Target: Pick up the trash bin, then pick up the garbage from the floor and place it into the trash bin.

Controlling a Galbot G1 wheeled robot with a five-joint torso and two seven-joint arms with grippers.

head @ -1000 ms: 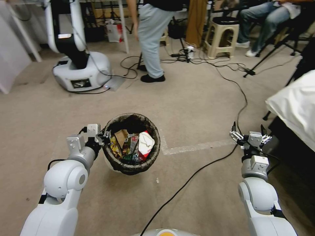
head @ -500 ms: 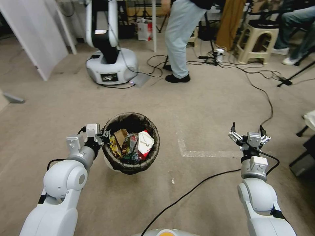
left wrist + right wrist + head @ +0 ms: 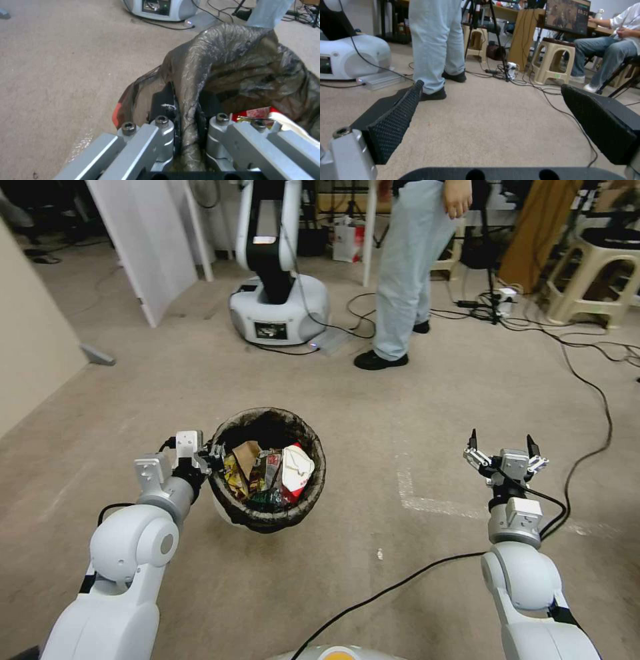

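The left gripper jaws clench the bin rim, holding it off the floor, garbage inside. Right gripper, right of the bin, jaws spread. Next: probably finding remaining litter.

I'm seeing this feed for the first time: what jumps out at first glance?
The trash bin, dark liner over its rim and packed with the garbage, hangs off the carpet, its rim pinched by the left gripper. The right gripper is held open and empty over bare floor on the robot's right. Ahead, a person's legs stand beside another white robot base.
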